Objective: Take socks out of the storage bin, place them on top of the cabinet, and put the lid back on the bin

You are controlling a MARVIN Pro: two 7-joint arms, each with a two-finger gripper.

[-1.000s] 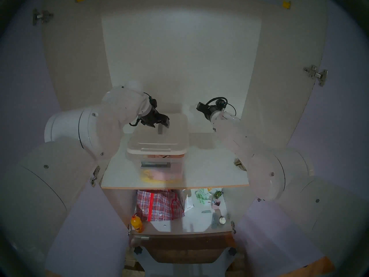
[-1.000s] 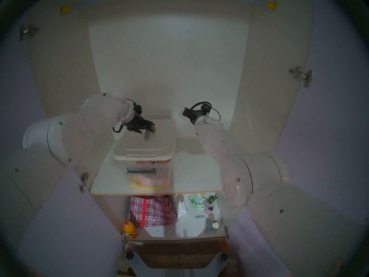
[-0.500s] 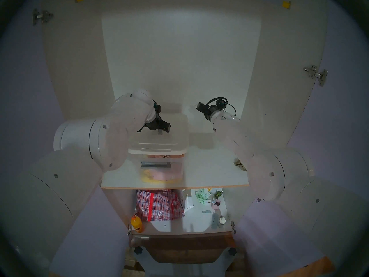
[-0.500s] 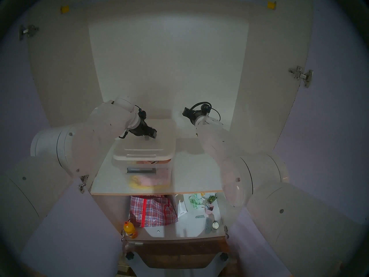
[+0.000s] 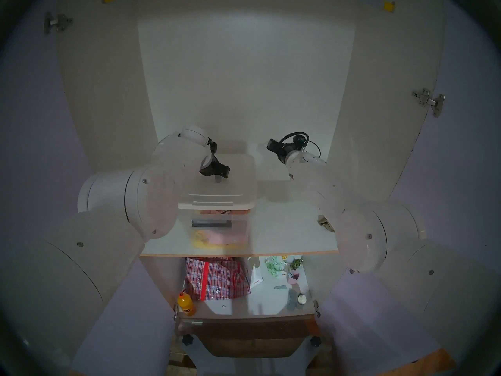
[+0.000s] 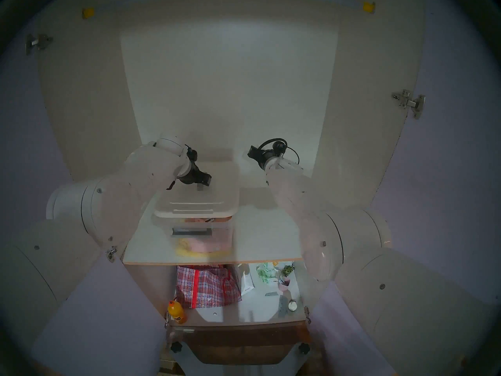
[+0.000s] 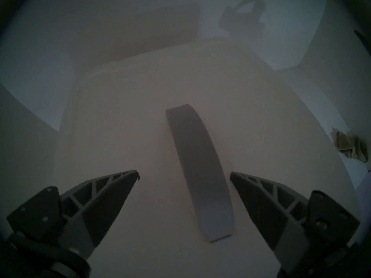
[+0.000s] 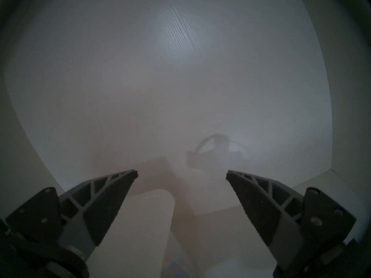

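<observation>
Swung in and lower than a second ago, the left gripper [image 7: 184,176] hangs wide open astride the handle of the lid [image 5: 238,177] sitting on the storage bin [image 5: 219,226], socks [image 7: 350,144] already on the cabinet [image 5: 284,231] shelf; pressing off-centre could skew the lid.

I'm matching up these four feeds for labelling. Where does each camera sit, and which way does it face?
Head left: on the head, looking down into the cabinet at the lidded bin; both arms show.
Head right: nearly the same picture, shifted sideways.
Left wrist: above the lid, facing its grey handle; the open left gripper frames it, socks at right.
Right wrist: level, facing the back wall; the open right gripper shows.
Shared: the lid appears in all four.
</observation>
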